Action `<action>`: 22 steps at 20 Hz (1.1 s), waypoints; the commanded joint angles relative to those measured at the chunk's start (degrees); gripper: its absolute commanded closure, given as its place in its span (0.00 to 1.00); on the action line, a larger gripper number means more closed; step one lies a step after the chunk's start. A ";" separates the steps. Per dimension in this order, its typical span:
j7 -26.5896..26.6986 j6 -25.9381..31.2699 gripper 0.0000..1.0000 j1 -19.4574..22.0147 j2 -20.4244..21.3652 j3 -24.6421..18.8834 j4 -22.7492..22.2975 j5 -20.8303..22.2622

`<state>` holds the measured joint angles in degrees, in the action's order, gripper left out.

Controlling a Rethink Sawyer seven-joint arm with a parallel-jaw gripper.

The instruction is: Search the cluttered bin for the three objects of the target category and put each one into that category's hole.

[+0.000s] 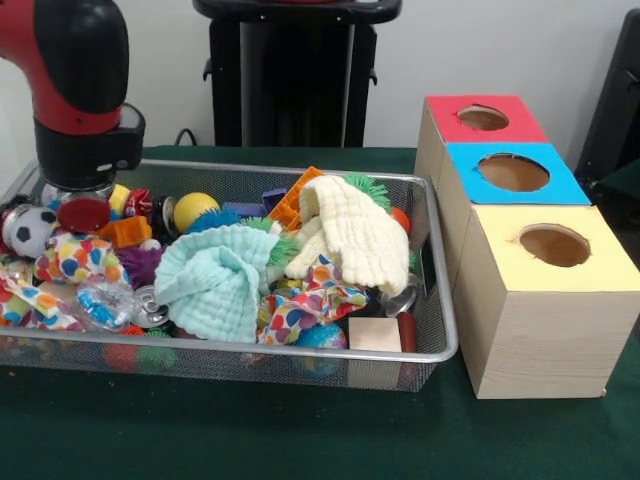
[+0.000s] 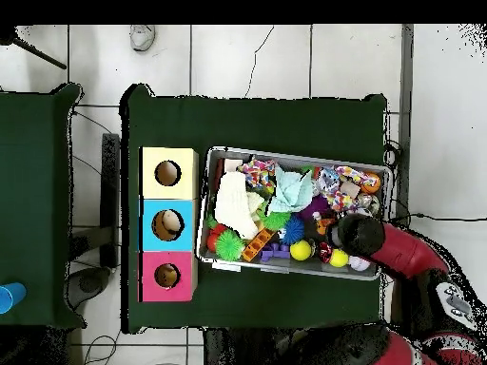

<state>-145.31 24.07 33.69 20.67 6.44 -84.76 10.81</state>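
Observation:
The cluttered wire-mesh bin (image 1: 300,352) sits on the green table, full of toys and cloths; it also shows in the overhead view (image 2: 285,269). Beside it stand three wooden boxes with holes, topped red (image 1: 450,125), blue (image 1: 470,185) and yellow (image 1: 500,255). My gripper (image 1: 80,195) is down at the bin's left end in the front view, among a soccer ball (image 1: 30,230) and an orange block (image 1: 125,232). Its red round tip shows in front of the clutter. In the overhead view the arm's head (image 2: 360,235) covers it.
In the bin lie a mint cloth (image 1: 215,280), a cream cloth (image 1: 350,230), a patterned cloth (image 1: 310,300), a yellow ball (image 1: 193,208) and a wooden block (image 1: 375,333). A second green table (image 2: 33,200) holds a blue cup (image 2: 8,297).

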 commanded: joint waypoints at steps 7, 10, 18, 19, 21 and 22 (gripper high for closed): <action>15.52 7.95 0.00 8.88 -3.52 -25.17 -14.11 2.55; 12.15 2.48 0.00 6.26 -1.82 -24.05 -15.55 6.35; 1.53 -1.20 0.00 1.19 1.65 -22.38 -19.66 5.12; 1.18 -1.41 0.00 1.01 1.86 -22.33 -19.99 4.85; -0.02 -1.04 0.00 0.51 2.48 -22.31 -20.83 3.43; -0.84 -1.00 0.00 -0.87 3.21 -21.14 -20.85 3.41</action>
<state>-145.30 23.43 36.96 24.14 -7.73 -97.65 14.44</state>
